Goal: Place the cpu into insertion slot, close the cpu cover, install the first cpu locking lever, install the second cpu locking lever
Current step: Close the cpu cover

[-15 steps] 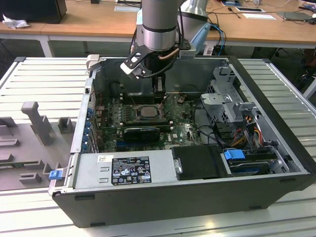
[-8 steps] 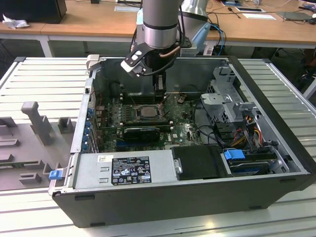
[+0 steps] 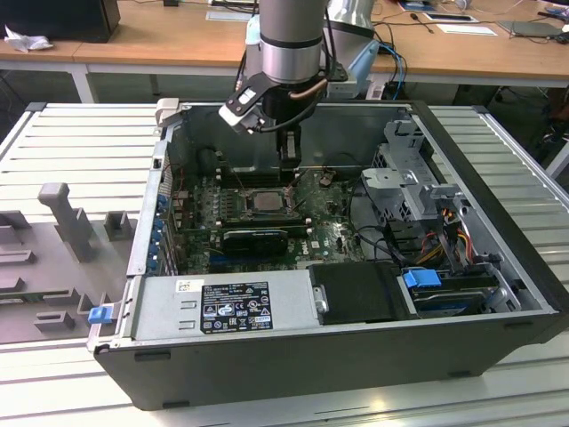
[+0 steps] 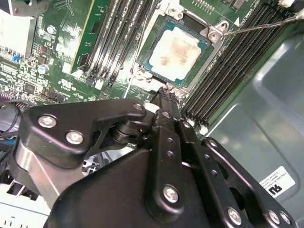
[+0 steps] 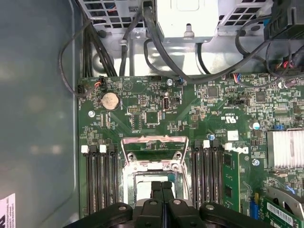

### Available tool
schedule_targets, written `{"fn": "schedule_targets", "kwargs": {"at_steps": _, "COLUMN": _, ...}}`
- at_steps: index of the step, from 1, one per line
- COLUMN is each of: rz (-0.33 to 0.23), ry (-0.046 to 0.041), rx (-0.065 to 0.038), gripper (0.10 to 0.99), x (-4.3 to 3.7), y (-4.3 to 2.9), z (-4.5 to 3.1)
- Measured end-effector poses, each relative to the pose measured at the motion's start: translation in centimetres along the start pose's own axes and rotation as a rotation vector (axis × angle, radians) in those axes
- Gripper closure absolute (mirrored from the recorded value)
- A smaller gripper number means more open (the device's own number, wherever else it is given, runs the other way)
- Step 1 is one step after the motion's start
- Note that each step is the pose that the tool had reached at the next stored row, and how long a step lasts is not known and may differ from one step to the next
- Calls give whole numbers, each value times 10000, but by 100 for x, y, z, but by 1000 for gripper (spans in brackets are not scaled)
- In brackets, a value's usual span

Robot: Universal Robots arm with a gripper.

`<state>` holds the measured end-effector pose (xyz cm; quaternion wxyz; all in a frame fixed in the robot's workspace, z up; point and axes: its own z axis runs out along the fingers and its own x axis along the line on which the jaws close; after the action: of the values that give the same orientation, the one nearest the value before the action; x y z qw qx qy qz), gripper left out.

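The gripper (image 4: 165, 95), fingers pressed together on nothing, hangs at the near edge of the slot (image 4: 142, 72). The cpu (image 4: 178, 50) sits in it just beyond the fingertips. The cover (image 5: 154, 140) seems raised on the far side.

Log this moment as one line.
pale silver-topped square cpu: seated in dark square insertion slot | black gripper: shut, tips at slot's edge
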<state>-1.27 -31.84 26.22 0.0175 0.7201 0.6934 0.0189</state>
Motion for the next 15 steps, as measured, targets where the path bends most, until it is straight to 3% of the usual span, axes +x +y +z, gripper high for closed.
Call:
{"fn": "schedule_targets", "kwargs": {"at_steps": 4, "rz": 1, "ry": -4, "rx": 1, "gripper": 980, "x": 4, "y": 128, "z": 6}}
{"fn": "schedule_targets", "kwargs": {"at_steps": 10, "rz": 1, "ry": -2, "rx": 1, "gripper": 980, "x": 6, "y": 167, "z": 1}}
{"fn": "schedule_targets", "kwargs": {"at_steps": 15, "rz": -1, "ry": -2, "rx": 1, "gripper": 980, "x": 12, "y": 310, "z": 8}}
